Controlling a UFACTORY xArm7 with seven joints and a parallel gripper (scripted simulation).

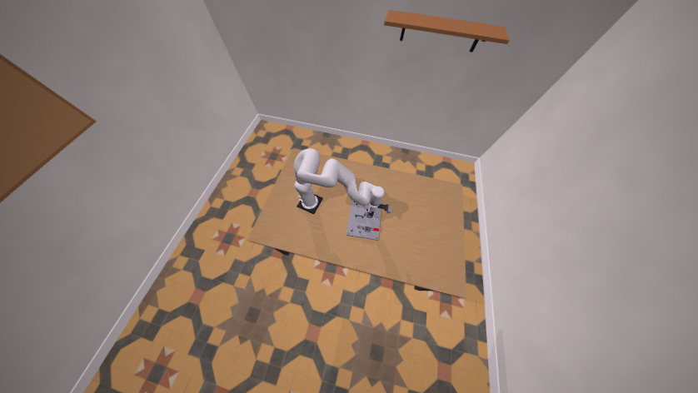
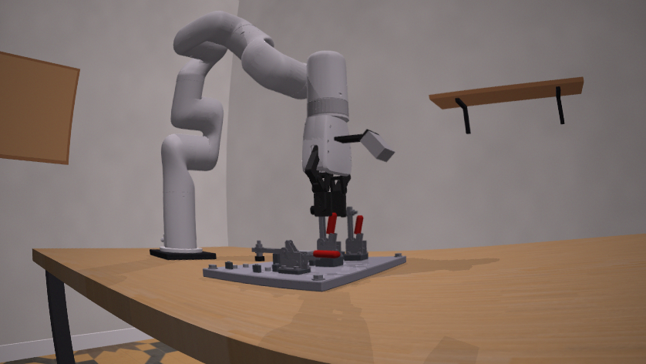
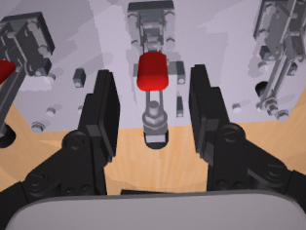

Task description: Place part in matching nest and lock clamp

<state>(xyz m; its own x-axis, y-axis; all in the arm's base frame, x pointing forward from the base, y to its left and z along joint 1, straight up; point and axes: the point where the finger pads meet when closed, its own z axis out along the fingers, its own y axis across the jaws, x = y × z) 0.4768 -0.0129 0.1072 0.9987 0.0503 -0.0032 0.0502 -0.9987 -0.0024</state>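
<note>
The grey fixture plate [image 1: 363, 233] [image 2: 361, 266] [image 3: 97, 20] lies on the wooden table and carries three toggle clamps. My gripper [image 2: 328, 212] [image 3: 152, 86] points straight down over the middle clamp. Its fingers stand half open on either side of that clamp's raised red handle [image 2: 332, 222] [image 3: 153, 72], with a gap on both sides. This clamp's bar stands upright, its spindle tip [image 3: 154, 120] towards the arm's base. The far clamp [image 2: 358, 224] [image 3: 279, 40] also stands open. The near clamp's red handle [image 2: 326, 253] [image 1: 375, 228] lies flat, its bar [image 2: 270, 249] level. I cannot make out the part.
The arm's base [image 2: 180, 253] [image 1: 309, 202] stands on the table behind the fixture. Small pads and blocks [image 2: 230, 264] dot the plate's near end. A wall shelf [image 2: 506, 92] hangs far at the back right.
</note>
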